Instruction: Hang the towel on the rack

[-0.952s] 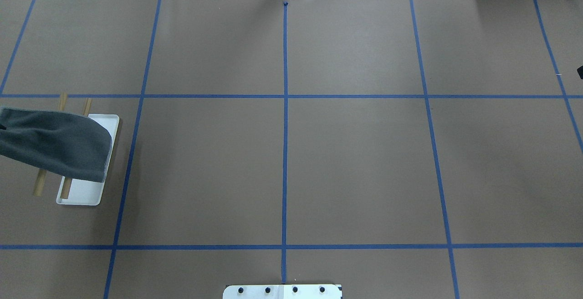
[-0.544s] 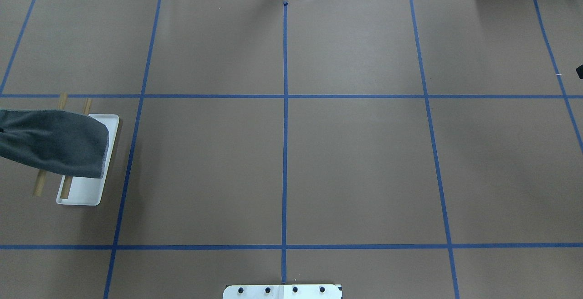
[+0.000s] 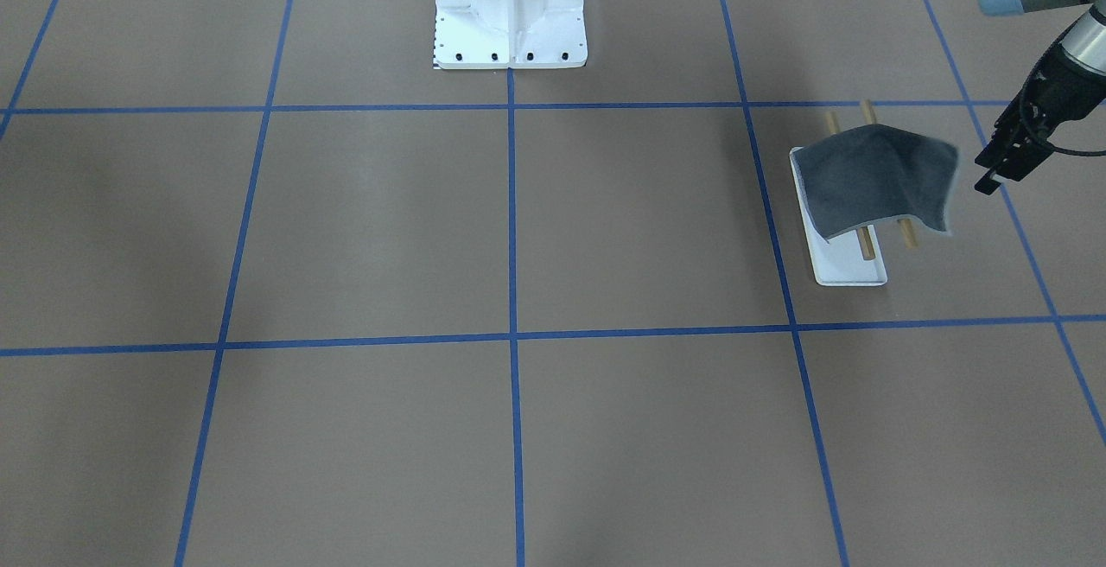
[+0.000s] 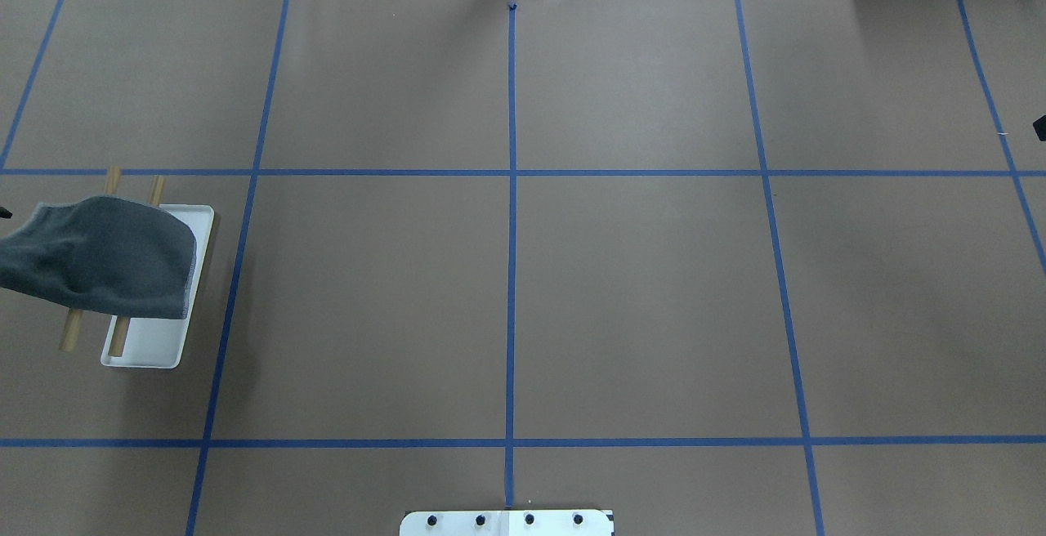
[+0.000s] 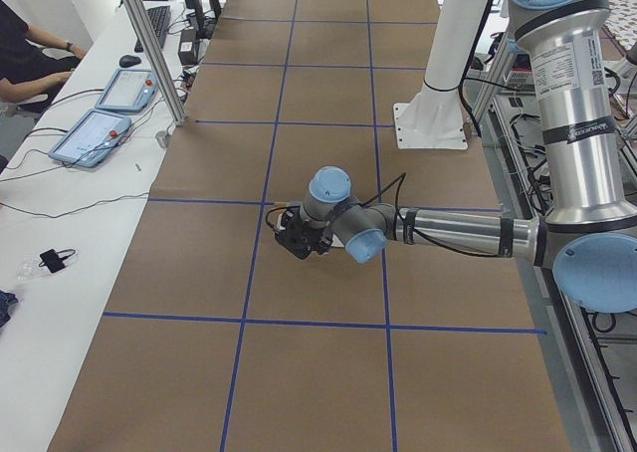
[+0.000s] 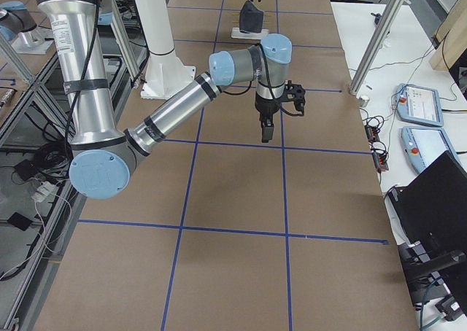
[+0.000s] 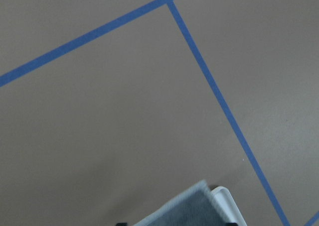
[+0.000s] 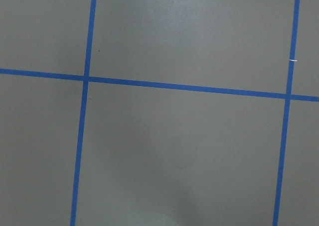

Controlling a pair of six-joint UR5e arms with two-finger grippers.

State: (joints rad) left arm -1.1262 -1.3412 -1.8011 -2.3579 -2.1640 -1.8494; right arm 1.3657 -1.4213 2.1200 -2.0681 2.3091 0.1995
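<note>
Your left arm's fingers [image 3: 988,183] look parted and hold nothing. The towel [image 3: 873,180] hangs just ahead of their tips, clear of them, draped over both rods [image 3: 864,243] of the rack [image 3: 851,269], which run crosswise to the fingers. Its nearest corner flares toward them, so I'd back straight off. The right arm's fingers [image 6: 264,133] are well apart from the towel, and they are wide open.

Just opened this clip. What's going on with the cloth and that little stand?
The dark grey towel lies draped across both wooden rods of the rack, on the robot's left side of the table. The left gripper hovers just beside the towel, open and apart from it, so the hanging looks done or nearly so. The right gripper hangs over bare table, far from the rack, with nothing visible in it.
</note>
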